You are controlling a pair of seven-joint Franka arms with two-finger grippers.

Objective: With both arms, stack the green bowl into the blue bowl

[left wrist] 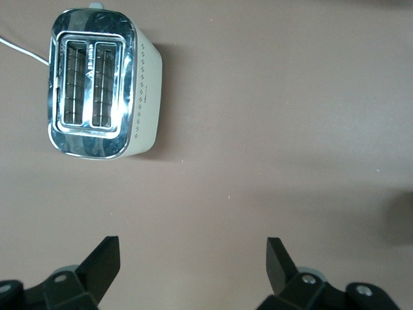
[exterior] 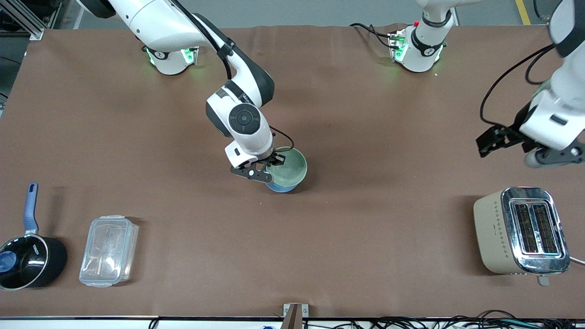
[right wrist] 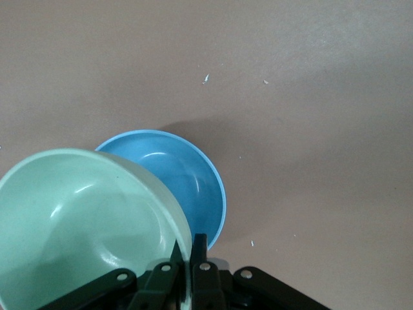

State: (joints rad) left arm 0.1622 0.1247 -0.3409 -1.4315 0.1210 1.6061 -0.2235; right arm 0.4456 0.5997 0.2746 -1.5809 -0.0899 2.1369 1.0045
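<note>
Fingers of your right gripper [exterior: 273,165] pinch the rim of one glossy pale-green round bowl [exterior: 288,167] above one glossy sky-blue round bowl [exterior: 282,186] mid-table; your left gripper [left wrist: 190,268] moves, spread wide, above bare table beside one beige toaster [left wrist: 100,84].

- Right arm [exterior: 196,41]: extends from its base at the top of the front view toward the table's middle, forearm angled down, wrist bent so the hand points at the table.
- Right gripper [exterior: 269,168]: raised above the mid-table, its 2 fingers [right wrist: 200,261] pinched together on a bowl rim, one finger on each face of the wall.
- Left arm [exterior: 564,91]: moves at its own end of the table, wrist raised well above the surface.
- Left gripper [left wrist: 190,261]: faces straight down, its 2 fingers [left wrist: 103,261] spread wide apart with nothing between them.
</note>
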